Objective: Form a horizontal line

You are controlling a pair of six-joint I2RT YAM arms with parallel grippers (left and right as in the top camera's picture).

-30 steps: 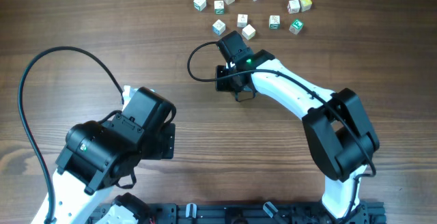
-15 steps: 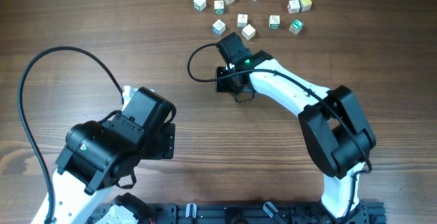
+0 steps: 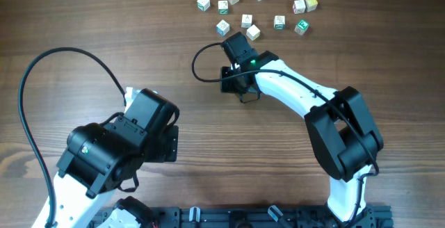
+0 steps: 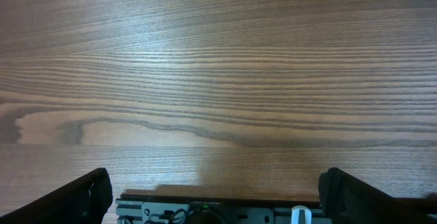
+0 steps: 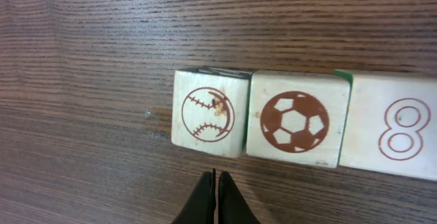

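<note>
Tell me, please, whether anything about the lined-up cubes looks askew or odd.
Nothing much stands out. The baseball cube, soccer-ball cube and 8 cube sit touching side by side, straight, none tipped. Only the baseball print looks slightly smudged. The right gripper is shut just short of the baseball cube.

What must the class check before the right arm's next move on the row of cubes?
1. Whitish cube printed with a red baseball touches whitish cube printed with a red football: ok.
2. Football cube touches whitish cube printed with a red 8: ok.
3. Three cubes lie straight: ok.
4. Right hand shut, empty, apart from the cubes: ok.
5. Left hand open over bare brown wooden table: ok.
6. Row horizontal on the table: cannot tell; overhead view hides it.
</note>
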